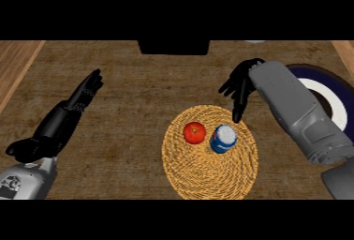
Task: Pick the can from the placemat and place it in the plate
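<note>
Can [223, 139]: on placemat [207, 180] beside tomato [195, 132], not yet picked. R hand [239, 89]: fingers slack, open, holding nothing, near can. Plate [339, 101] (part-hidden by forearm [297, 112]): awaits can. L hand [86, 91]: open, resting left.

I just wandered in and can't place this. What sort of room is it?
Most likely a kitchen or dining spot. On a brown counter lies a woven placemat with a can and a tomato on it, and a plate sits to the right.
</note>
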Available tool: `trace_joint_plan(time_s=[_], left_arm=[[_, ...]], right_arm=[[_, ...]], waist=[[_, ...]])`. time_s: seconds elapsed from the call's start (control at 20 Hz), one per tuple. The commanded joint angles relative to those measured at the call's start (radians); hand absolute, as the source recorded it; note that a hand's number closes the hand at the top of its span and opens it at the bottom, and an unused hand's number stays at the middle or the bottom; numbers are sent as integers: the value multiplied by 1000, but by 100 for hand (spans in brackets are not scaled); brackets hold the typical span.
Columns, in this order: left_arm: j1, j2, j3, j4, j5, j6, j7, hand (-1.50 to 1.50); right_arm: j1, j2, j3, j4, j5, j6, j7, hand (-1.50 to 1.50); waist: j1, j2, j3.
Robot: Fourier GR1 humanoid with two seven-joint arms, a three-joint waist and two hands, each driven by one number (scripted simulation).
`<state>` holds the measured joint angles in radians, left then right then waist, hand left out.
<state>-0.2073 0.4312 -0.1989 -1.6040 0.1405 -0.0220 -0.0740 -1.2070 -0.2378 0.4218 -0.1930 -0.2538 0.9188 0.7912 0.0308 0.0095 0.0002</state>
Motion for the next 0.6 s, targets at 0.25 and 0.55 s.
trace_joint_plan(time_s=[0.25, 0.55], left_arm=[[32, -20, 33, 5, -25, -30, -27, 0], [57, -16, 76, -43, -5, -56, 18, 0]], right_arm=[[78, 79, 5, -20, 57, 47, 20, -150], [72, 127, -37, -11, 43, 58, 84, -150]], waist=[[-16, -7, 0], [-19, -9, 0]])
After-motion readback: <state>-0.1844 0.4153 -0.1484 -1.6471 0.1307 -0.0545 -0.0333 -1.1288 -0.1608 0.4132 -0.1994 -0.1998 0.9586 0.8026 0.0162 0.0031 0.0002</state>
